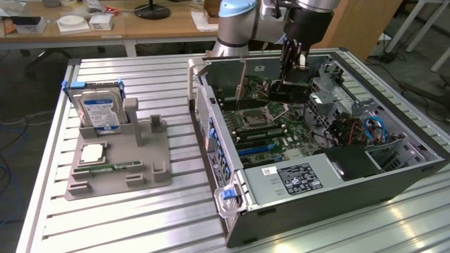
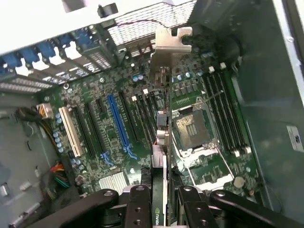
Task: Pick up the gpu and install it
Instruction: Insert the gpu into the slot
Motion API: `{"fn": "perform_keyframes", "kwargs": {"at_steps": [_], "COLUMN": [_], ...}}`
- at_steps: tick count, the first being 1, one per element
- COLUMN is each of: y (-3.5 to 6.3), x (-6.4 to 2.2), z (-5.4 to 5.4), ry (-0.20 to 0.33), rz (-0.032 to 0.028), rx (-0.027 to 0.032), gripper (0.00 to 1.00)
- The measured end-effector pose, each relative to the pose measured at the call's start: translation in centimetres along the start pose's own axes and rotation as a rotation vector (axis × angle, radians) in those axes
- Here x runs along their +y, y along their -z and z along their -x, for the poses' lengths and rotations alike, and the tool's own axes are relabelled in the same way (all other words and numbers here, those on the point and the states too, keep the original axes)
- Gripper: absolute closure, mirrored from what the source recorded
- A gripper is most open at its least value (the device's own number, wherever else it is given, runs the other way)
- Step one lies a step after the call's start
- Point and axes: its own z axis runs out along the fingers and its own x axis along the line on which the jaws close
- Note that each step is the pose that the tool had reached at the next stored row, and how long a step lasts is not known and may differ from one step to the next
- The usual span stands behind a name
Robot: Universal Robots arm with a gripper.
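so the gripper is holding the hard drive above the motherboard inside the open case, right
Not the hard drive, which stands in the holder outside. The wrist view shows the gripper holding the gpu above the motherboard inside the open case.

The case [image 1: 393, 174] lies open on the table [image 1: 140, 232]. Inside the case, the motherboard [image 1: 264, 124] lines the floor, and the gpu [image 2: 162, 123] stands on edge over it, between the gripper's [image 2: 163, 194] fingers. Beside the case, at the exterior view's left, the fixture [image 1: 151, 179] bears the hard drive [image 1: 98, 108] upright and the RAM stick [image 1: 105, 168] flat.
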Motion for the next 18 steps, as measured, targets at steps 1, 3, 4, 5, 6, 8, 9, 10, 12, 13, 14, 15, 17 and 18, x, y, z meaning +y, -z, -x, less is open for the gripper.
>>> {"fn": "perform_keyframes", "kwargs": {"at_steps": [1,3,4,5,6,8,9,10,12,13,14,15,17,18], "y": [-0.17,-0.53,-0.71,-0.89,-1.08,-1.44,-1.62,-1.78,-2.09,-2.26,-2.42,-2.57,-2.88,-3.03], "x": [0.00,-0.04,-0.08,-0.10,-0.13,-0.15,-0.16,-0.17,-0.18,-0.19,-0.19,-0.20,-0.20,-0.21], "z": [0.0,-0.1,-0.1,-0.2,-0.3,-0.4,-0.3,-0.3,-0.3,-0.3,-0.3,-0.3,-0.4,-0.4], "ry": [0.016,0.032,0.036,0.040,0.044,0.059,0.075,0.093,0.129,0.147,0.167,0.185,0.221,0.239], "rz": [0.0000,0.0001,0.0001,0.0001,0.0002,0.0002,0.0003,0.0003,0.0005,0.0004,0.0005,0.0006,0.0007,0.0008], "rx": [0.0004,0.0009,0.0010,0.0011,0.0012,0.0016,0.0019,0.0023,0.0033,0.0036,0.0041,0.0046,0.0056,0.0060], "gripper": [0.73,0.73,0.73,0.73,0.73,0.73,0.73,0.73,0.73,0.73,0.73,0.73,0.73,0.73]}}
